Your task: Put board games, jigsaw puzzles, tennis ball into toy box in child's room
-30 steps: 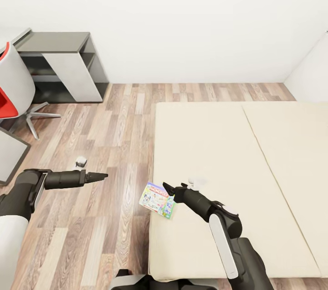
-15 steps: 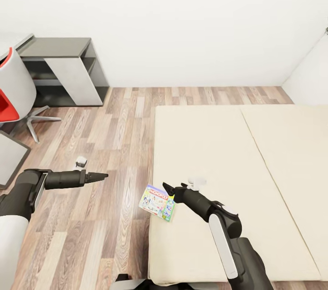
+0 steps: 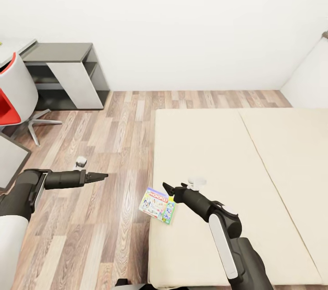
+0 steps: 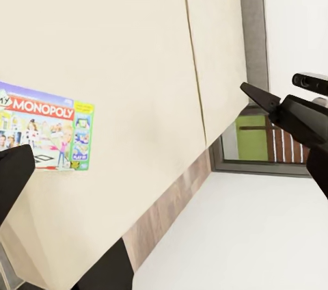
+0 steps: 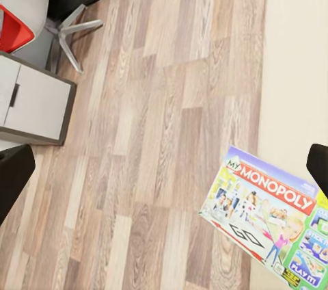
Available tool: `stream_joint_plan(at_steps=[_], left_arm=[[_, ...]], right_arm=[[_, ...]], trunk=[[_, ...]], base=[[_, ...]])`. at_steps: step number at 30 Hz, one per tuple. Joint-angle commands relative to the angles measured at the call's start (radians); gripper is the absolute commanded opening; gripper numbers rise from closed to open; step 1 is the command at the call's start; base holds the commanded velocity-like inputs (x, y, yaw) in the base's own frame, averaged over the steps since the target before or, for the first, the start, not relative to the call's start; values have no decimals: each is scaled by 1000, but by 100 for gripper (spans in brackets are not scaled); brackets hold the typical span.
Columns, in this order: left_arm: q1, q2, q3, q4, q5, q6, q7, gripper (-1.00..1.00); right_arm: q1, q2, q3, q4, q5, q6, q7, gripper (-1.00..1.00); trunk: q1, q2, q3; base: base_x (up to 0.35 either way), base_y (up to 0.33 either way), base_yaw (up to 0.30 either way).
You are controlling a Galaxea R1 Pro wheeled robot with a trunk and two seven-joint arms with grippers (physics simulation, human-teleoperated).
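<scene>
One board game [image 3: 157,204], a colourful Monopoly box, lies flat on the bed [image 3: 237,162]. It sits at the bed's left edge, with a corner jutting over the floor. My right gripper [image 3: 166,187] hovers open just above the box's right end, touching nothing. The same box [image 5: 266,211] shows between and below the spread fingers in the right wrist view. My left gripper [image 3: 103,175] is open over the wood floor, well left of the bed, pointing at the box [image 4: 44,133]. The table's dark grey side unit [image 3: 64,66] stands at the far left. The toy box, jigsaw puzzles and tennis ball are out of view.
A red and grey swivel chair [image 3: 16,94] stands by the table at the left edge. A grey cabinet corner [image 3: 9,160] sits near my left arm. Wood-plank floor [image 3: 123,135] runs between the furniture and the bed. A white wall closes the back.
The whole head view has shifted a little, so the table unit and bed sit lower in the picture. Both arms keep the same pose, and the box still lies on the bed.
</scene>
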Motion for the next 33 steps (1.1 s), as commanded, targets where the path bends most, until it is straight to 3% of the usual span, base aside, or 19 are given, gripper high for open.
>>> stream_joint_plan(at_steps=[1, 33], left_arm=[[-1, -1, 2, -1, -11, 11, -9, 100], [-1, 1, 4, -1, -11, 11, -9, 100]], right_arm=[[0, 0, -1, -1, -2, 6, 2, 100], [0, 2, -1, -1, -1, 5, 2, 100]], trunk=[[1, -2, 0], [1, -2, 54]], base=[[0, 0, 0], [0, 0, 0]])
